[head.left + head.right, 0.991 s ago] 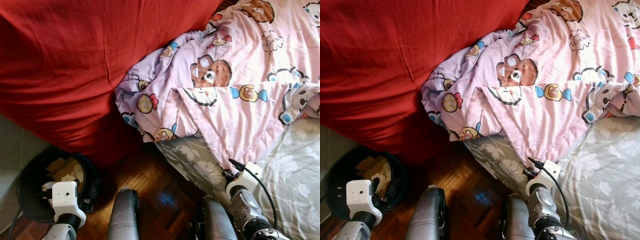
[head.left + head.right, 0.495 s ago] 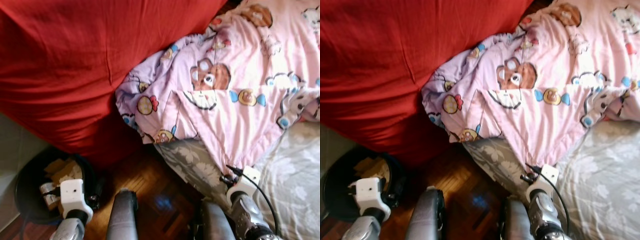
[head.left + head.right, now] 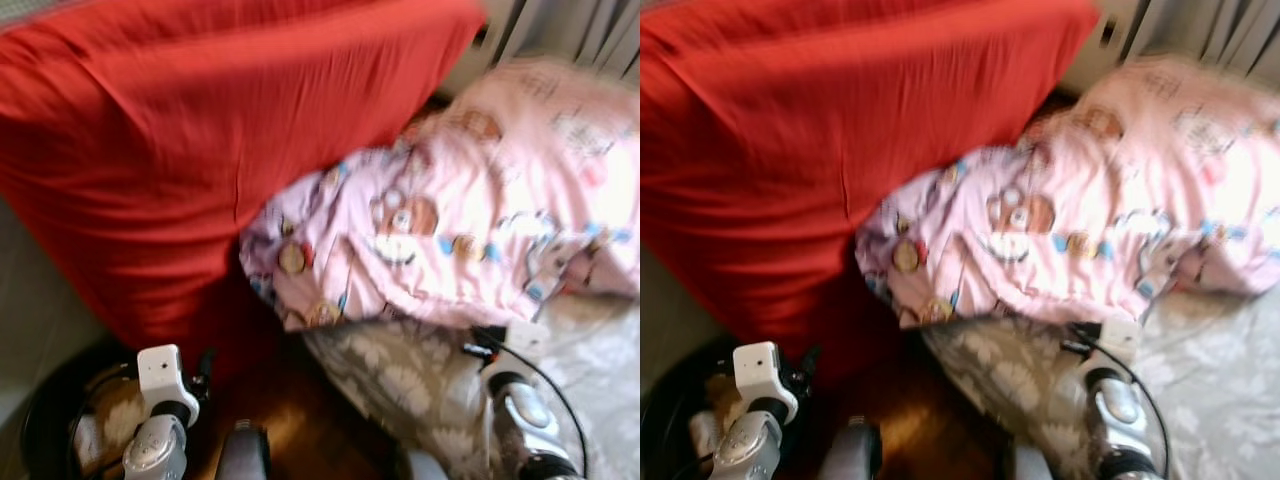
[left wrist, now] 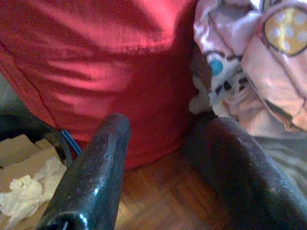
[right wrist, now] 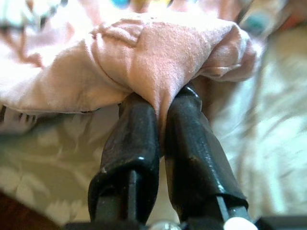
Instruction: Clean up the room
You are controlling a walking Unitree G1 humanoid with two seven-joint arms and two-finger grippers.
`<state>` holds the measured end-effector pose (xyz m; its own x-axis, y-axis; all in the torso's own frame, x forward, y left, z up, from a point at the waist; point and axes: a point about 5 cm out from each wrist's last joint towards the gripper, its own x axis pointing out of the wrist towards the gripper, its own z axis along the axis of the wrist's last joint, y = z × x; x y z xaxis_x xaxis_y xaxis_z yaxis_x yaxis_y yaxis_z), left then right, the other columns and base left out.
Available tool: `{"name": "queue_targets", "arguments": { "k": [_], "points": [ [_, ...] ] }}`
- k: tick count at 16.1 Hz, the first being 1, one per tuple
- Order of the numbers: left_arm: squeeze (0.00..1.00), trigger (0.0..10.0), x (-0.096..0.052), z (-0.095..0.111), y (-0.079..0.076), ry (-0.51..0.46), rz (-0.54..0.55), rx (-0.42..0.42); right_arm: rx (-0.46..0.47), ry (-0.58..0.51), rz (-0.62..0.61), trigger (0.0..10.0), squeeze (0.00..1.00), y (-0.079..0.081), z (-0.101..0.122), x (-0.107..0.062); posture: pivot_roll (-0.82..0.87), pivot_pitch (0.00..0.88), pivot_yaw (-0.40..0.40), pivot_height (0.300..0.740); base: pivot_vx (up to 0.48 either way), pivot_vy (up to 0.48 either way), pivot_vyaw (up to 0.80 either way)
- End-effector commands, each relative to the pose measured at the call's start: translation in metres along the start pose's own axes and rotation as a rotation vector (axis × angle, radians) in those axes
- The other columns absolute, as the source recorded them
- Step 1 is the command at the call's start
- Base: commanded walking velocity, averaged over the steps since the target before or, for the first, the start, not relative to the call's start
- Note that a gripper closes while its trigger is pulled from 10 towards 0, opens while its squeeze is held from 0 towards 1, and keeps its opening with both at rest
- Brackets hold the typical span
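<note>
Pink blanket (image 3: 470, 230): soft cloth printed with cartoon bears and sweets, heaped in rumpled folds on the bed, its near edge bunched and hanging over the bed's corner; blurred in both eye views.
Right gripper (image 5: 160, 112): at the blanket's near edge, where the pink cloth meets the grey sheet; its two black fingers (image 5: 136, 139) are pressed close together with a fold of the blanket pinched between them.
Blanket texture: the right wrist view shows a fine, slightly fuzzy weave and a stitched hem at the pinched fold, which the eye views are too blurred to give.
Grey sheet (image 3: 1210, 400): smooth cloth with a pale leaf pattern, lying under the blanket and spreading out from its near edge.
Red cover (image 3: 200, 150): a large, plain red cloth mass with shallow creases, touching the blanket's left side.
Left gripper (image 4: 165, 158): low beside the red cover, well apart from the blanket; its glossy black fingers (image 4: 93, 177) stand wide apart, nothing between them.
Wooden floor (image 4: 163, 191): dark parquet, below the blanket's hanging corner.
Black bin (image 3: 50, 420): round, dark-rimmed, on the floor left of the blanket, in front of the red cover's lower edge.
Bin contents: the left wrist view shows crumpled white paper (image 4: 21, 194) and flat cardboard pieces; the eye views give only pale blurs there.
</note>
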<state>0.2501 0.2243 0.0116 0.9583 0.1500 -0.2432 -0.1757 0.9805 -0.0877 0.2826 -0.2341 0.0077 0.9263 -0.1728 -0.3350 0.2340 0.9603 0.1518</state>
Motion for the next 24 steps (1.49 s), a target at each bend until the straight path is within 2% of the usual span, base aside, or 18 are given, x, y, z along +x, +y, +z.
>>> {"name": "queue_targets", "arguments": {
  "k": [1,4,7,13,15,18,20,21,22,23,24],
  "points": [
    [0.00,10.0,-0.005,-0.013,0.011,0.046,0.044,-0.006,0.010,0.021,-0.034,10.0,0.00,-0.009,-0.008,-0.005,-0.01,0.000,-0.028,0.667,0.000,0.000,0.00],
    [0.00,10.0,-0.013,-0.036,0.023,0.147,0.093,-0.008,0.001,0.021,-0.044,10.0,0.00,-0.013,-0.013,-0.010,-0.02,0.000,-0.019,0.707,0.000,0.000,0.00],
    [0.00,10.0,-0.020,-0.052,0.029,0.228,0.117,-0.006,0.001,0.016,-0.044,10.0,0.00,-0.012,-0.016,-0.011,-0.01,0.000,-0.017,0.740,0.000,0.000,0.00],
    [0.00,10.0,-0.038,-0.082,0.030,0.395,0.133,0.021,-0.047,0.015,0.022,10.0,0.00,0.003,-0.018,-0.010,-0.03,0.000,-0.014,0.740,0.000,0.000,0.00],
    [0.00,10.0,-0.041,-0.085,0.029,0.415,0.134,0.021,-0.033,0.011,-0.008,10.0,0.00,-0.001,-0.017,-0.010,-0.03,0.000,-0.015,0.740,0.000,0.000,0.00],
    [0.00,10.0,-0.044,-0.091,0.025,0.446,0.101,0.021,-0.047,0.023,-0.008,10.0,0.00,0.001,-0.023,-0.014,-0.05,0.000,0.004,0.740,0.000,0.000,0.00],
    [0.00,10.0,-0.047,-0.094,0.025,0.466,0.105,0.026,-0.020,0.017,-0.043,10.0,0.00,0.002,-0.025,-0.015,-0.07,0.000,0.014,0.740,0.000,0.000,0.00],
    [0.00,10.0,-0.047,-0.095,0.026,0.470,0.093,0.031,-0.043,0.021,0.001,10.0,0.00,0.008,-0.029,-0.017,-0.07,0.000,0.015,0.740,0.000,0.000,0.00],
    [0.00,10.0,-0.049,-0.095,0.027,0.477,0.090,0.033,-0.093,0.017,0.061,10.0,0.00,0.015,-0.032,-0.019,-0.07,0.000,0.013,0.740,0.000,0.000,0.00],
    [0.00,10.0,-0.052,-0.097,0.031,0.491,0.100,0.031,-0.094,0.010,0.076,10.0,0.00,0.015,-0.033,-0.021,-0.06,0.000,0.010,0.740,0.000,0.000,0.00],
    [0.00,10.0,-0.056,-0.100,0.036,0.506,0.111,0.029,-0.055,-0.004,0.011,10.0,0.00,0.007,-0.030,-0.020,-0.06,0.000,0.013,0.740,0.000,0.000,0.00]
  ]
}}
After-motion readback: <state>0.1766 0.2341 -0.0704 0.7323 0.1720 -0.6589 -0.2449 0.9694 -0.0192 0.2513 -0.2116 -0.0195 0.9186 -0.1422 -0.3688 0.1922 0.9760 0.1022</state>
